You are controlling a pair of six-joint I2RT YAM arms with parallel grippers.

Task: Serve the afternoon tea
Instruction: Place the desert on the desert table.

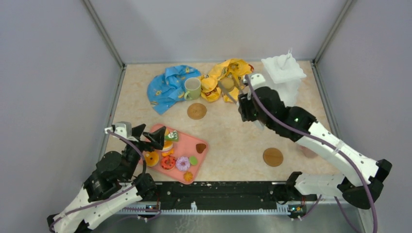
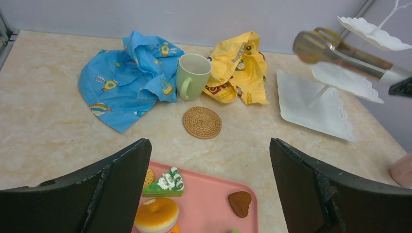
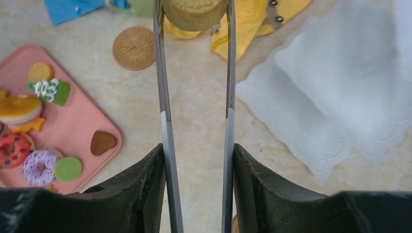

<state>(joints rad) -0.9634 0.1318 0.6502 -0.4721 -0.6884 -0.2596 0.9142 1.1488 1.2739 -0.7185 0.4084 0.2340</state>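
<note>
Several toy pastries lie on the pink tray [image 1: 199,160], among them an orange donut [image 2: 156,214], a green cake slice [image 2: 165,183] and a brown heart biscuit [image 2: 240,203]. My left gripper [image 2: 209,145] is open and empty above the tray's far end. My right gripper [image 3: 197,150] is shut on metal tongs [image 3: 165,97]. The tong tips pinch a round tan pastry [image 3: 194,12] above the yellow cloth, left of the white three-tier stand [image 1: 284,73]. The pale green mug [image 1: 192,88] stands beside one coaster [image 1: 197,111]. The other coaster [image 1: 273,157] lies at the near right. No white mug shows clearly.
A blue cloth [image 1: 167,86] and a yellow cloth [image 1: 228,73] lie crumpled at the back, either side of the green mug. A pale pinkish object [image 1: 308,151] is partly hidden under my right arm. Grey walls close in the table on three sides.
</note>
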